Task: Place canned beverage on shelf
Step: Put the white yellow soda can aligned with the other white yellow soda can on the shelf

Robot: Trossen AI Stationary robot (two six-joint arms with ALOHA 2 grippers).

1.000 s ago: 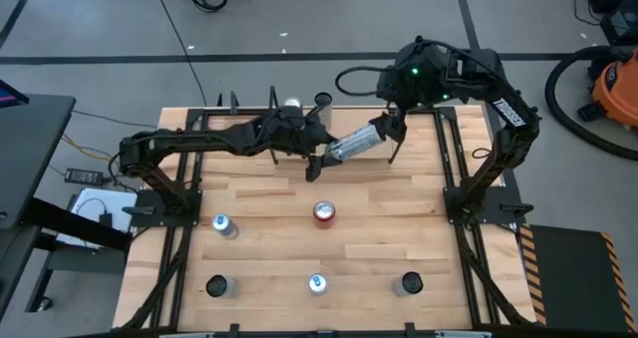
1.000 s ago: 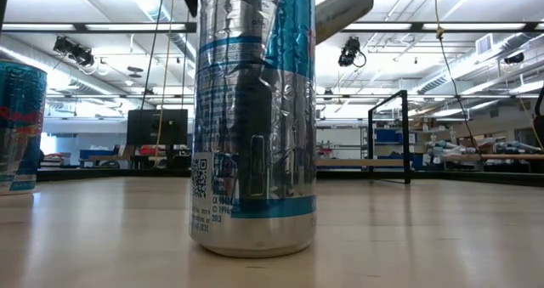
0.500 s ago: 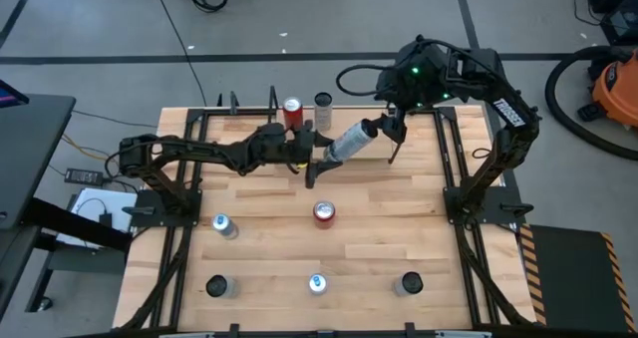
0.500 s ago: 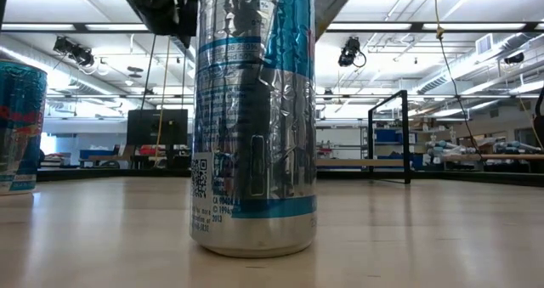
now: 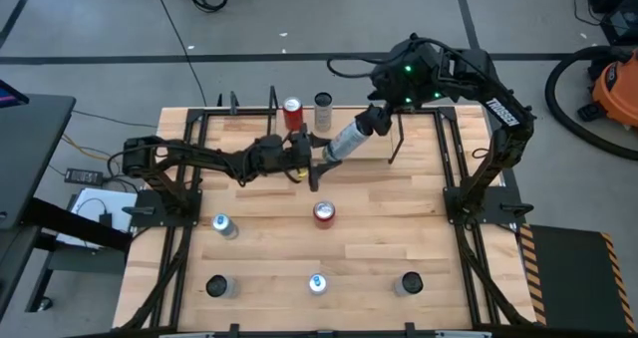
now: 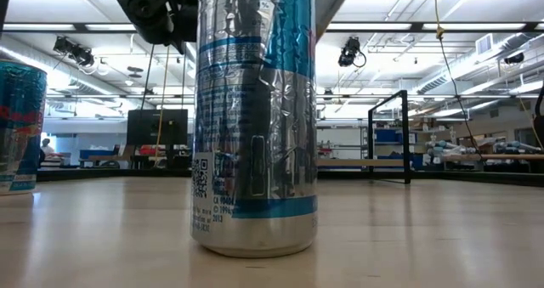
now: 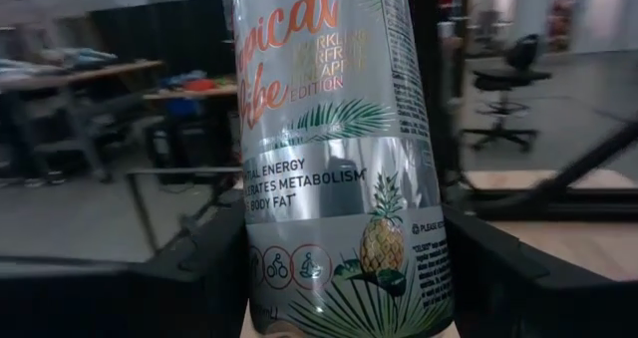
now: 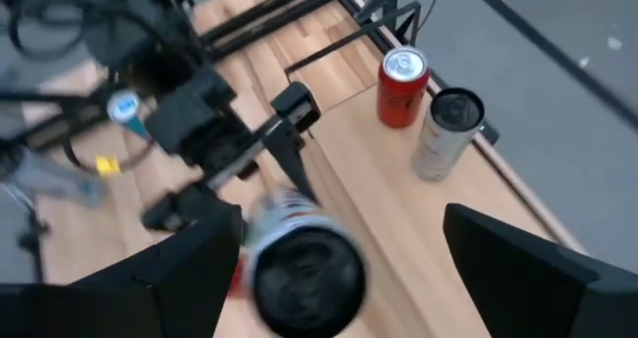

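Note:
A silver can (image 5: 345, 139) with a pineapple print (image 7: 339, 178) hangs tilted above the far middle of the table. My left gripper (image 5: 315, 165), reaching level from the left, is shut on it. My right gripper (image 8: 339, 218) comes down from the far right and is open, with the can's top end (image 8: 304, 268) between its fingers. Behind them is the shelf (image 5: 249, 127), black rods around a wood board. A red can (image 5: 292, 112) and a silver can (image 5: 323, 109) stand upright on it. My left gripper pinches the can's lower body (image 7: 349, 288), near its bottom end, between its two fingers (image 7: 204, 268). The fingers come level from the table's left. The can is lifted clear and tilted, with its top end toward the far right. My right gripper: whether a finger (image 8: 199, 263) touches the can's top end I cannot tell.
Several more cans stand upright on the near half: a red-topped one (image 5: 324, 212) mid-table, one at the left (image 5: 221, 223) and three along the near edge (image 5: 317, 283), the middle one filling the low view (image 6: 255, 118). Black arm rails (image 5: 454, 169) run along both sides.
My left gripper has tipped level, drawing its arm back toward the near edge off the shelf, so the two cans standing there now show. The held can stays tilted, its top end between my right gripper's fingers.

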